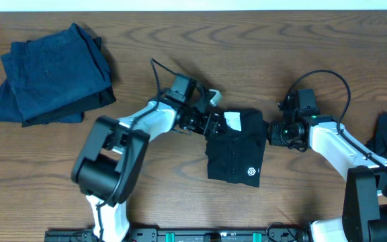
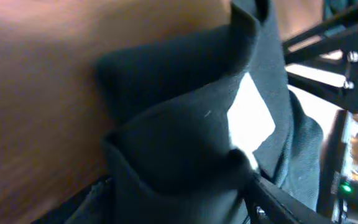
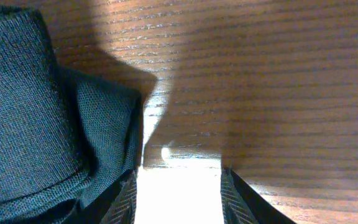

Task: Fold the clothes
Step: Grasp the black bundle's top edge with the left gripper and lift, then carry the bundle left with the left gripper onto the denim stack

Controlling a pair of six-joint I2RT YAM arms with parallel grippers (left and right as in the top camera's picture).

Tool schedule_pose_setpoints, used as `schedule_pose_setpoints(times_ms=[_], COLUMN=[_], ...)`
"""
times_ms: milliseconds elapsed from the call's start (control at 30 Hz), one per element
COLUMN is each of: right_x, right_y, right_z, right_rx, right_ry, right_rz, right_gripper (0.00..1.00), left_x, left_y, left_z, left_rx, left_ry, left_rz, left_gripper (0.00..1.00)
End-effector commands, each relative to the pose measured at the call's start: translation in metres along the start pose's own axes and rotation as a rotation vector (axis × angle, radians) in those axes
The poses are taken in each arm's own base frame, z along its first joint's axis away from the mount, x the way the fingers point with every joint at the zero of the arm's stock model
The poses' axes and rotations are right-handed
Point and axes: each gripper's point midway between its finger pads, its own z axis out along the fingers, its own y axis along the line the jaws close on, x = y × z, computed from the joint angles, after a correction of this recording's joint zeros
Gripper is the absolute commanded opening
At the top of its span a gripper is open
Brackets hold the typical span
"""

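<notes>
Presently the black garment (image 1: 235,149) is found at mid-table, folded into a block. Its long axis is judged to run from the far edge toward the near one, with the label (image 1: 232,121) at the far end and the logo (image 1: 252,171) at the near end. It is flanked by both arms. The left gripper (image 1: 209,123) is set on its far left corner, against bunched fabric; whether cloth is pinched there cannot be told. The right gripper (image 1: 272,133) is placed just beside the right edge, jaws partly apart, with only bare table (image 3: 260,93) between them and the fabric lying outside one finger (image 3: 120,202). The left arm is judged the nearer for the next fold.
</notes>
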Motion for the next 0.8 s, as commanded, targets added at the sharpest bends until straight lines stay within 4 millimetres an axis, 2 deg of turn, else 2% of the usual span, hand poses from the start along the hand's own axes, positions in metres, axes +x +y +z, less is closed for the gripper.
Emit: schedule_pose_setpoints(times_ms=[0, 133, 200, 300, 400, 467, 500, 567, 633, 667, 767], right_x=[-0.003, -0.001, -0.001, -0.001, 0.0, 0.0, 0.0, 0.0, 0.0, 0.0, -0.006], right_y=[-0.002, -0.002, -0.002, -0.002, -0.002, -0.003, -0.003, -0.004, -0.009, -0.011, -0.018], right_z=[0.0, 0.0, 0.0, 0.0, 0.0, 0.0, 0.0, 0.0, -0.001, -0.003, -0.012], right_rx=[0.007, 0.009, 0.009, 0.009, 0.01, 0.011, 0.011, 0.018, 0.039, 0.045, 0.055], right_ry=[-0.003, 0.004, 0.004, 0.005, 0.009, 0.011, 0.011, 0.01, 0.008, 0.007, -0.02], right_rz=[0.005, 0.006, 0.006, 0.006, 0.006, 0.007, 0.007, 0.008, 0.014, 0.018, 0.039], right_gripper=[0.42, 0.42, 0.42, 0.42, 0.42, 0.42, 0.42, 0.42, 0.41, 0.41, 0.41], left_x=[0.017, 0.031, 0.035, 0.034, 0.033, 0.032, 0.031, 0.024, 0.014, 0.009, -0.011], left_y=[-0.023, -0.031, -0.034, -0.036, -0.036, -0.037, -0.038, -0.035, -0.021, -0.012, 0.012], left_z=[0.024, 0.041, 0.045, 0.046, 0.045, 0.043, 0.04, 0.03, 0.011, -0.001, -0.057], left_rx=[0.106, 0.119, 0.123, 0.126, 0.126, 0.124, 0.123, 0.088, -0.033, -0.107, -0.325], left_ry=[0.069, 0.119, 0.131, 0.128, 0.126, 0.124, 0.12, 0.1, 0.067, 0.05, -0.041], left_rz=[0.035, 0.05, 0.058, 0.066, 0.067, 0.063, 0.063, 0.059, 0.045, 0.036, 0.011], left_gripper=[0.68, 0.67, 0.62, 0.44, 0.14, 0.06, 0.06, 0.06, 0.06, 0.06, 0.06])
